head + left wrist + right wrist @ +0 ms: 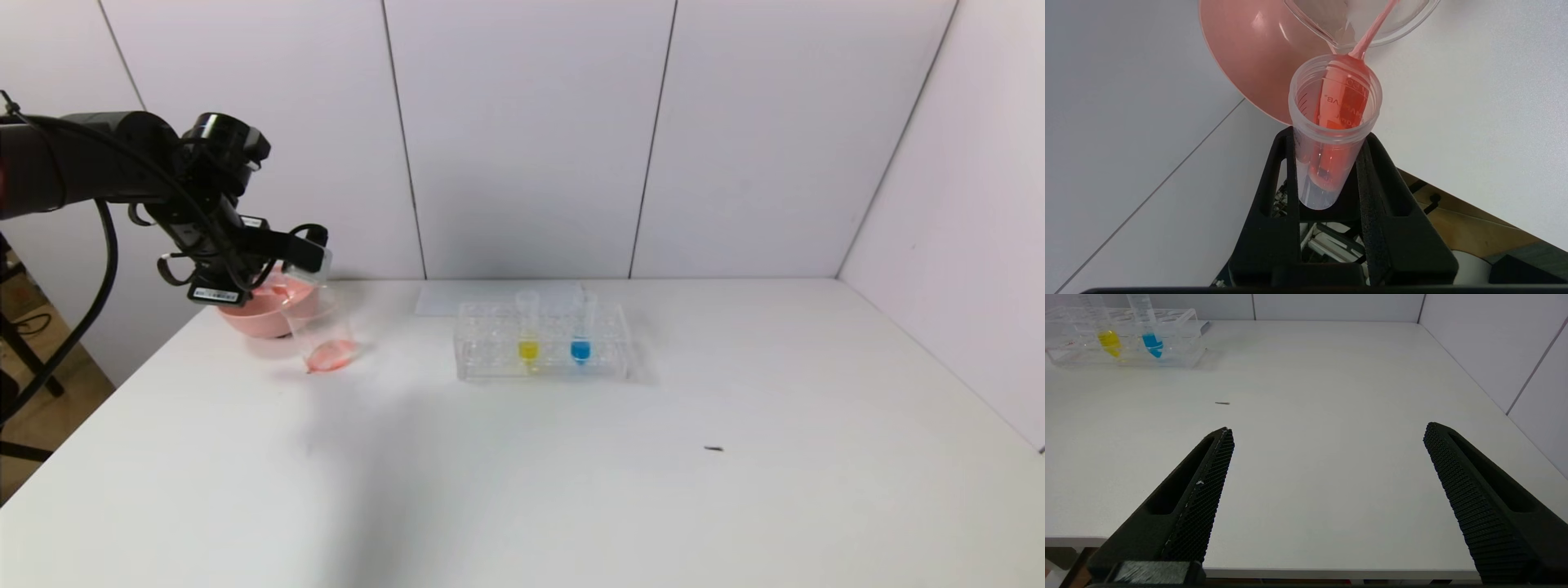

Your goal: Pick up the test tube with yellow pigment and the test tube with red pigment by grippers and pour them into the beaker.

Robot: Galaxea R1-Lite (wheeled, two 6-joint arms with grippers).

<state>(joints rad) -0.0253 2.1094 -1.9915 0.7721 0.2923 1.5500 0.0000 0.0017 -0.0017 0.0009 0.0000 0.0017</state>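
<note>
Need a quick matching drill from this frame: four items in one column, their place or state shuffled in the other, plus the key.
Column 1
1. test tube with red pigment
2. test tube with yellow pigment
3. beaker
4. right gripper

Column 2
A. open, above bare table, holding nothing
B. upright in the clear rack, beside the blue-tipped tube
C. tipped in the left gripper, red liquid streaming out
D. on the table in front of the pink bowl, red liquid pooled inside

Pairs: 1-C, 2-B, 3-D, 4-A

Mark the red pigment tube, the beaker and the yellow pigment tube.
red pigment tube (1333, 134): left wrist view, clear wall.
beaker (320, 327): head view, glass side.
yellow pigment tube (528, 350): head view, yellow tip.
</note>
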